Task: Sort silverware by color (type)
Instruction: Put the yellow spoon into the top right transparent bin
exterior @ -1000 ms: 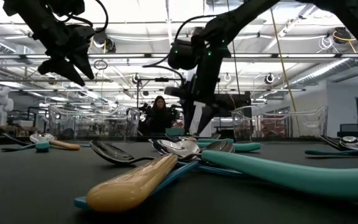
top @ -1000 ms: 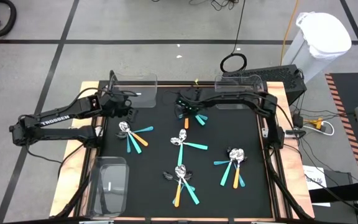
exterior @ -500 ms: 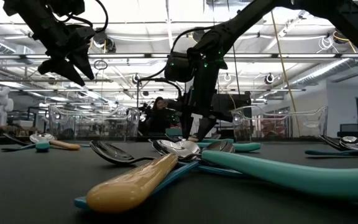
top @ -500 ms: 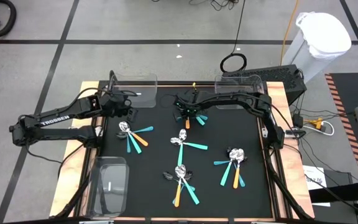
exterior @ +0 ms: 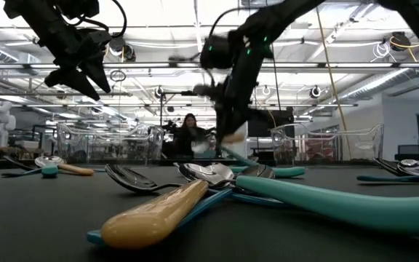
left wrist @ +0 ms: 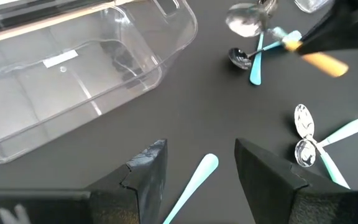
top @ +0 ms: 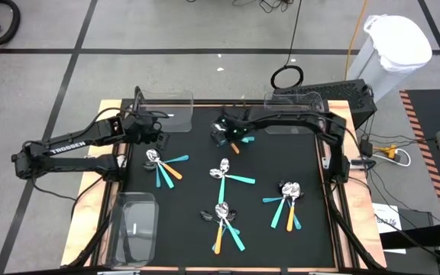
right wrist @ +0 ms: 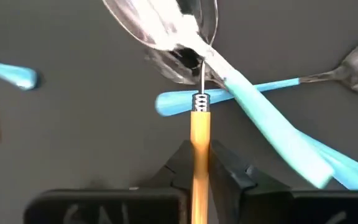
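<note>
Nearest pile (top: 221, 221): orange-yellow and teal plastic-handled spoons with shiny steel bowls, heaped at 6 o'clock of the black table mat (top: 189, 202).
Other piles: at 9 o'clock (top: 163, 166), centre (top: 225, 173) and 4 o'clock (top: 287, 200).
Left gripper (left wrist: 197, 163): fingers spread, empty, above a teal handle (left wrist: 194, 182) near the clear rectangular plastic bin (left wrist: 73, 81).
Right gripper (right wrist: 199, 171): closed on an orange-yellow handled utensil (right wrist: 199, 140), lifted at 12 o'clock.
Handling: judged light, rigid, smooth and slippery; pinch mid-handle, since the bowls nest and tangle.
</note>
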`<move>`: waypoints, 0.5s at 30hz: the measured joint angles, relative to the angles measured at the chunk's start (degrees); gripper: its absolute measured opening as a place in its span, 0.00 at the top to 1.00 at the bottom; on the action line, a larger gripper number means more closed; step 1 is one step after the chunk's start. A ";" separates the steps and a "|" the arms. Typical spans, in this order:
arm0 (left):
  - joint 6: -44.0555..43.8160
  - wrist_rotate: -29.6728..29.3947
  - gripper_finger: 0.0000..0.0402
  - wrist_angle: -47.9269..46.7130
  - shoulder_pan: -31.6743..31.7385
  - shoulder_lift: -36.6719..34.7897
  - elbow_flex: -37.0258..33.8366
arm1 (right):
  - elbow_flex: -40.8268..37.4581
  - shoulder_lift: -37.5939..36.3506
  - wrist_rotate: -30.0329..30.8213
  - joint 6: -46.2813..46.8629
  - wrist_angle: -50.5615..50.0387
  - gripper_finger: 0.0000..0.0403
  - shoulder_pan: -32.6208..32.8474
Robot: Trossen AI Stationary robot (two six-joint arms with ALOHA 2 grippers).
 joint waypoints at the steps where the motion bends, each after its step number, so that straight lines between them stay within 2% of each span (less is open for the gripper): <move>1: 0.00 0.02 0.53 0.00 0.02 0.00 0.00 | 0.00 -1.12 0.00 -1.02 -0.35 0.93 -0.14; 6: 0.02 -0.19 0.53 0.05 0.02 0.00 0.00 | 0.04 -6.06 -0.54 -6.83 -3.16 0.93 -2.14; 11: 0.02 -0.42 0.53 0.96 -0.01 0.00 0.00 | -0.79 -5.83 -4.90 -11.65 -6.51 0.94 -4.08; 15: -0.04 -0.60 0.53 1.03 -0.01 0.00 0.00 | -1.86 -2.39 -13.99 -14.01 -8.46 0.94 -4.89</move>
